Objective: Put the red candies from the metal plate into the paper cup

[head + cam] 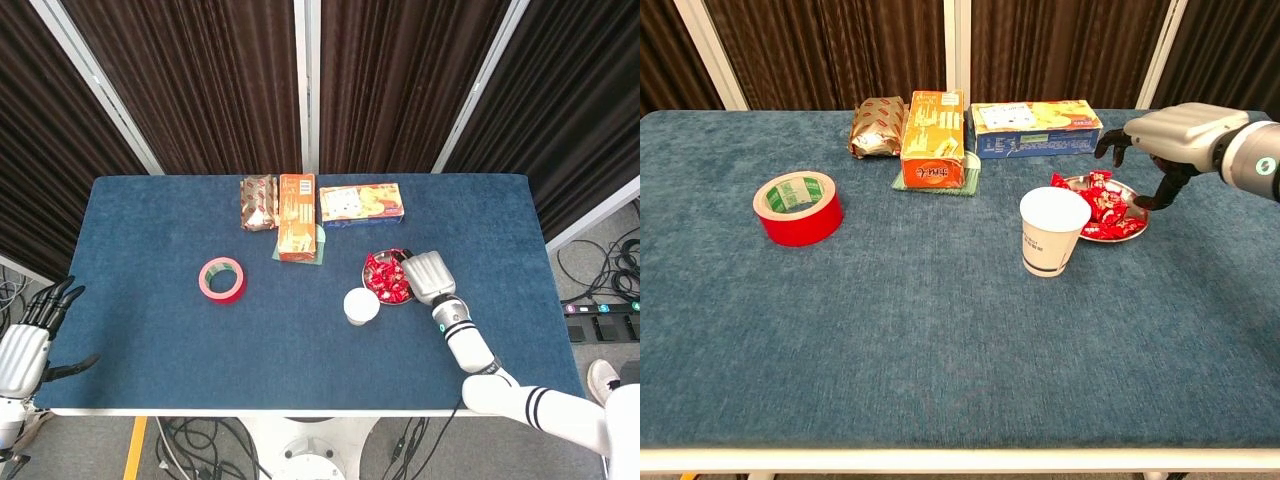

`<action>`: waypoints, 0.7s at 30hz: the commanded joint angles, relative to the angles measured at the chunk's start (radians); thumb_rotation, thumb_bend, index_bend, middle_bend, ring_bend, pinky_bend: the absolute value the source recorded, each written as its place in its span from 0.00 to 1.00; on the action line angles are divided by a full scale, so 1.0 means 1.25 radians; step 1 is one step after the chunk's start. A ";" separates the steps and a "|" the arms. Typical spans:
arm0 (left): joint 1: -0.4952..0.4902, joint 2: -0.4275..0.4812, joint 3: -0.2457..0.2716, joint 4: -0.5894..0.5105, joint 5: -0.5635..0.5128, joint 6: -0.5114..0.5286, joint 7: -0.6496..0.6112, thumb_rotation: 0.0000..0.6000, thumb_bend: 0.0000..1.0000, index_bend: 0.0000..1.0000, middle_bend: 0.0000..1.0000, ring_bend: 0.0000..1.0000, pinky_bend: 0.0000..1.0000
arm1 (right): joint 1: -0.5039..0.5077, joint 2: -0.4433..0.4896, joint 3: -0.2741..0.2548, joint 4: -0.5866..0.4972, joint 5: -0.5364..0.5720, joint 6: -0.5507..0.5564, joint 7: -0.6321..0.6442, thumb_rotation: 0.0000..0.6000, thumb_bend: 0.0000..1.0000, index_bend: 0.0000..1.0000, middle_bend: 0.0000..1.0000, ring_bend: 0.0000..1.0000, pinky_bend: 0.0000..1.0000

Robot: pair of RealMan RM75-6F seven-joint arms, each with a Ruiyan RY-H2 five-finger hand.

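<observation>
Reach step: right hand (1175, 135) spread, empty, hovering over red candies (388, 277); next probably pinch one, paper cup (1053, 231) beside.

Your paper cup (1054, 231) stands just beside the metal plate (1135, 226), to its left and nearer the table's (940, 340) front edge. The candies (1102, 204) lie on the plate. Your right hand (1173, 133) hangs over the plate's right rim. The tape roll (797, 207) sits well apart, far left

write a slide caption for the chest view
Right hand reaches over the metal plate of red candies, beside the upright paper cup.
</observation>
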 commanded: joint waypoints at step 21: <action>-0.005 -0.005 -0.001 0.019 -0.013 -0.015 -0.015 1.00 0.12 0.13 0.10 0.03 0.10 | 0.064 -0.079 -0.038 0.093 0.071 -0.030 -0.017 1.00 0.30 0.19 0.25 0.77 0.86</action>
